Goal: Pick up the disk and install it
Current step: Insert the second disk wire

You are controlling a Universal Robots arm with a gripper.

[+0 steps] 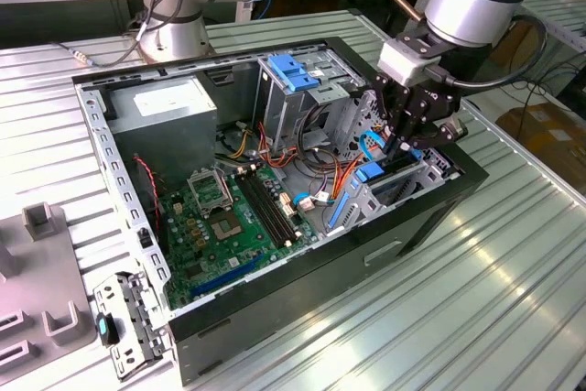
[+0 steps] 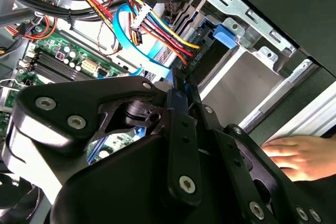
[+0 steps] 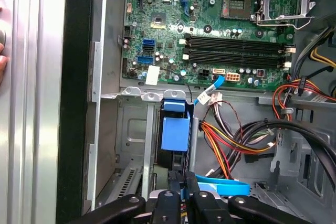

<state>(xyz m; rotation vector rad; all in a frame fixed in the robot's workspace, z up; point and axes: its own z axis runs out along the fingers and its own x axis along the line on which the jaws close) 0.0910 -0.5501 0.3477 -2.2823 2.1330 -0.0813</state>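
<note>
On the ribbed metal desk point(image 1: 513, 272) in the exterior view, an open computer case point(image 1: 320, 254) lay on its side, its green motherboard point(image 1: 233, 217) facing up. The end effector point(image 1: 403, 139) had reached down into the case at the exterior view's right, over the drive bay, just above a blue tab point(image 1: 371, 172). A grey power supply point(image 1: 169, 107) sat at the far corner, well apart from it.

From the second wrist view, the black fingers point(image 2: 181, 124) stood close together, with a bundle of coloured wires point(image 2: 157, 24) and a blue ribbon cable point(image 2: 144, 59) beyond them. A person's hand point(image 2: 294, 156) rested on the desk beside the case.

From the first wrist view, the fingertips point(image 3: 167, 203) were pressed near each other just below a blue plastic piece point(image 3: 176, 127) seated in the metal bay. Whether they clamped the disk I cannot tell; the disk itself could not be made out.
</note>
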